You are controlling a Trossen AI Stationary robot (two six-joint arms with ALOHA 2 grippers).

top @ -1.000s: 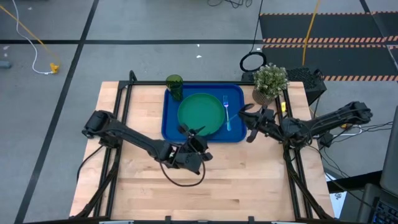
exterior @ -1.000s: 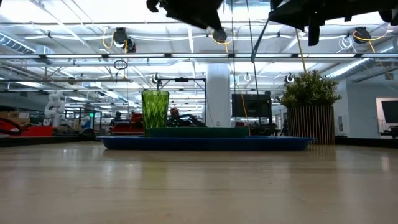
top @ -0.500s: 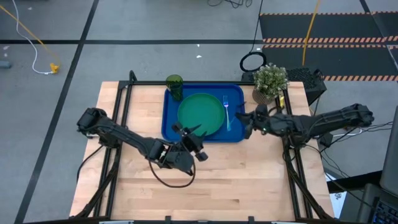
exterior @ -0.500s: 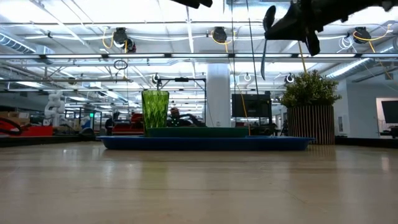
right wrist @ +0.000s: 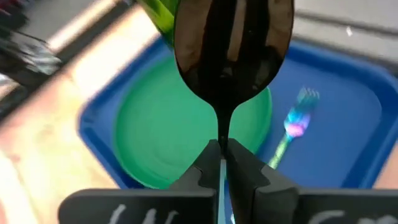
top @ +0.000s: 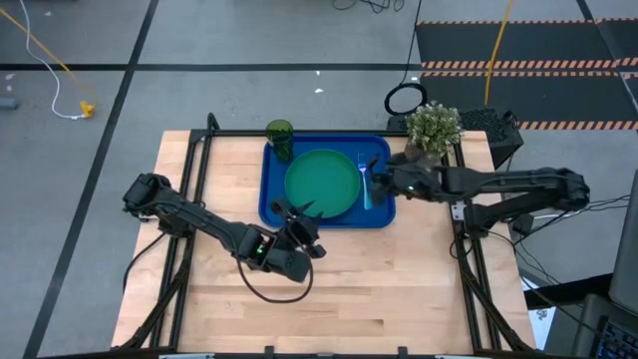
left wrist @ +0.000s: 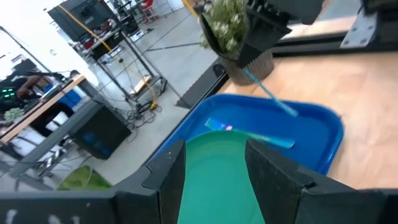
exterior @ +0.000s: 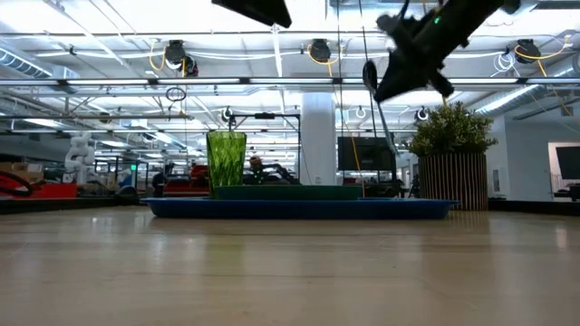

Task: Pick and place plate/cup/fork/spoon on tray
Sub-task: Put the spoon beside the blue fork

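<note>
The blue tray (top: pixel 274 199) lies at the table's far middle. The green plate (top: pixel 321 182) rests flat on it, the fork (top: pixel 364 179) lies on the tray right of the plate, and the dark-green cup (top: pixel 280 136) stands at the tray's far left corner. My right gripper (top: pixel 382 179) is shut on the spoon (right wrist: pixel 233 43) above the tray's right side, over the fork. My left gripper (top: pixel 297 211) is open and empty, above the tray's near edge, pointing at the plate. My right gripper pinches the spoon between its two fingers at the neck just below the dark bowl (right wrist: pixel 221 142). The fingers slant down from the table's right side and lie across the spoon. The spoon is lifted clear, bowl (exterior: pixel 370 74) up, its light-blue handle (left wrist: pixel 270 96) hanging slanted below.
A potted plant (top: pixel 433 128) stands at the table's far right corner, just behind my right gripper. Bare wooden tabletop (top: pixel 379 279) lies near the front edge. The room beyond the table shows in the low view.
My right gripper has gone toward the table's left edge with the spoon, from beside the tray to over its right side, and has tipped downward; the spoon now hangs more slanted. My left gripper has drawn back a little toward the table's left.
</note>
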